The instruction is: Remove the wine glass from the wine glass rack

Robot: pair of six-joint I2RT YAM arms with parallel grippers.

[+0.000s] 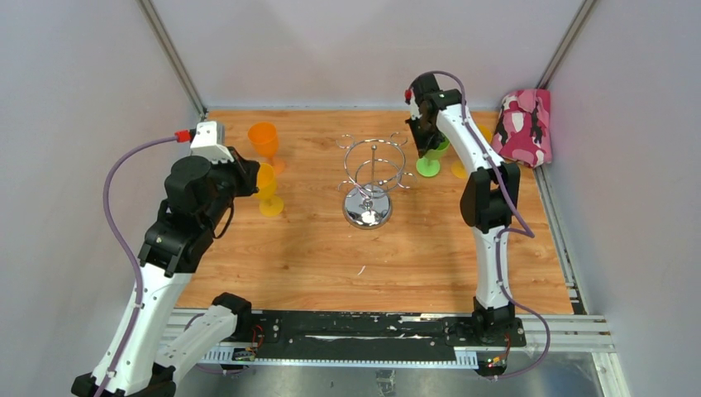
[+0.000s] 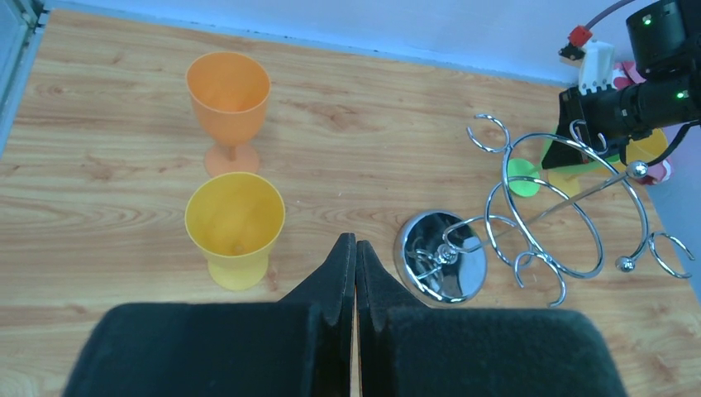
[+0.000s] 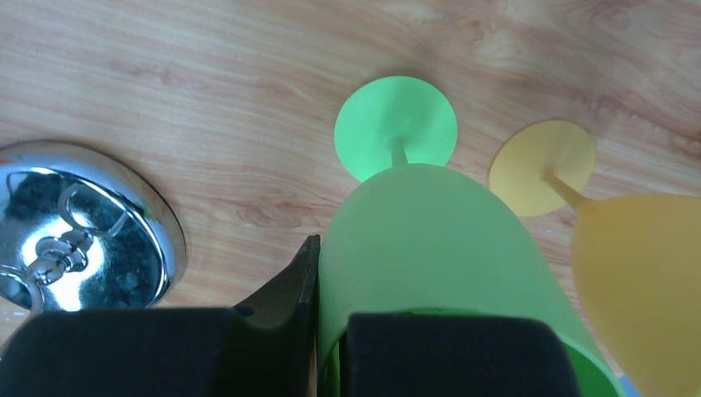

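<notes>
The chrome wine glass rack [image 1: 374, 174] stands mid-table with nothing hanging on its arms; it also shows in the left wrist view [image 2: 442, 255] and its base shows in the right wrist view [image 3: 83, 223]. A green wine glass [image 1: 429, 164] stands upright just right of the rack, foot down at the wood. My right gripper [image 1: 426, 136] is shut on its rim wall [image 3: 430, 231], one finger outside and one inside the bowl. My left gripper [image 2: 355, 248] is shut and empty, hovering at the left [image 1: 245, 175] beside a yellow glass [image 2: 236, 223].
An orange glass [image 1: 264, 142] and the yellow glass [image 1: 267, 192] stand left of the rack. Another yellow-orange glass [image 3: 636, 281] stands close right of the green one. A pink patterned cloth [image 1: 523, 126] lies at the back right corner by the wall.
</notes>
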